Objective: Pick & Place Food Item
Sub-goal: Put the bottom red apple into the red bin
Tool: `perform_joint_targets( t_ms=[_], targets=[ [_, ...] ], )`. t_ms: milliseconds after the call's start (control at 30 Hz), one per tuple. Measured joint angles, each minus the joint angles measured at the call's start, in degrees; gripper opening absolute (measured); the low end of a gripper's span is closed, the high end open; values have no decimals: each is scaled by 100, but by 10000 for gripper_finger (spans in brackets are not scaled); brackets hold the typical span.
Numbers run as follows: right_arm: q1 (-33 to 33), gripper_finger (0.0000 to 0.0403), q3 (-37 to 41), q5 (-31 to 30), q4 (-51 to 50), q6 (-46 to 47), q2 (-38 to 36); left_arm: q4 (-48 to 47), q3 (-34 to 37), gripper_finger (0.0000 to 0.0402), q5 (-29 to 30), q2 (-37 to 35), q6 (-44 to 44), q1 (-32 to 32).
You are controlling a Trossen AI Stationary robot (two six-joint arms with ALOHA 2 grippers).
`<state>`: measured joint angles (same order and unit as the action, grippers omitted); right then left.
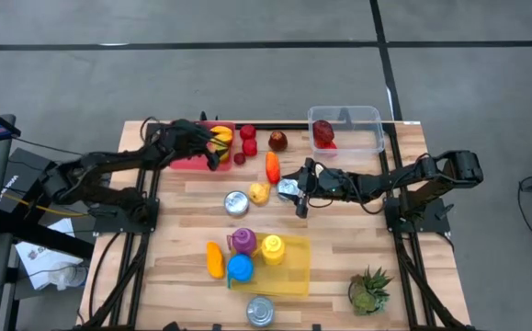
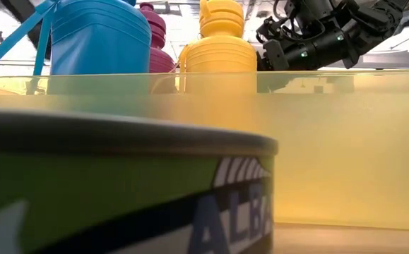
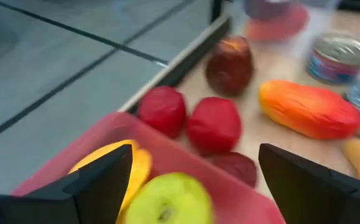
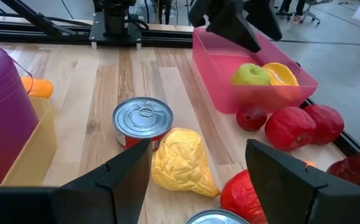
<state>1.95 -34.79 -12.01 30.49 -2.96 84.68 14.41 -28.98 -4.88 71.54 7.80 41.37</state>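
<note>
My left gripper (image 1: 213, 147) (image 3: 193, 155) is open above the pink bin (image 1: 192, 158), whose wall (image 3: 186, 158) shows below the fingers. In the bin lie a green apple (image 3: 167, 199) and a yellow-orange fruit (image 3: 133, 168). My right gripper (image 1: 295, 191) (image 4: 198, 148) is open over the middle of the table. It points toward a yellow pear-like food (image 4: 181, 163) (image 1: 259, 192) that lies on the wood. A tin can (image 4: 217, 217) (image 1: 288, 188) stands low between its fingers. An orange-red food (image 1: 272, 166) (image 3: 310, 109) lies beside it. Neither gripper holds anything.
Several red fruits (image 1: 247, 140) (image 3: 214, 122) lie beside the pink bin. A clear tub (image 1: 345, 129) at the far edge holds a red item. A second can (image 1: 236, 203) (image 4: 143, 119) stands mid-table. A yellow bin (image 1: 288, 273) holds three bottles. A third can (image 1: 259, 311) and a plant (image 1: 368, 291) stand near.
</note>
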Motion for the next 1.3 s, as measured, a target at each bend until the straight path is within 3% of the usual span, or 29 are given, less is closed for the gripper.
perform_joint_targets(
  t_ms=[167, 300, 433, 700, 1000, 1300],
  targets=[
    [14, 249, 0, -1, -10, 2, 0, -1041, -894, 336, 0, 448, 532, -264],
    [12, 249, 0, 10, -31, 60, 0, -1349, -1526, 335, 15, 1007, 660, -218],
    [12, 249, 0, 13, -79, 134, 0, -1368, -2022, 335, 15, 1627, 378, -168],
    [45, 249, 2, 13, -186, 305, 0, -2438, -3035, 335, -241, 2477, -375, -204],
    [38, 249, 2, 15, -198, 365, 0, -2816, -3444, 335, -905, 2622, -1017, -213],
    [36, 249, 2, 18, -240, 358, 0, -3043, -3711, 335, -906, 3059, -1283, -237]
  ],
)
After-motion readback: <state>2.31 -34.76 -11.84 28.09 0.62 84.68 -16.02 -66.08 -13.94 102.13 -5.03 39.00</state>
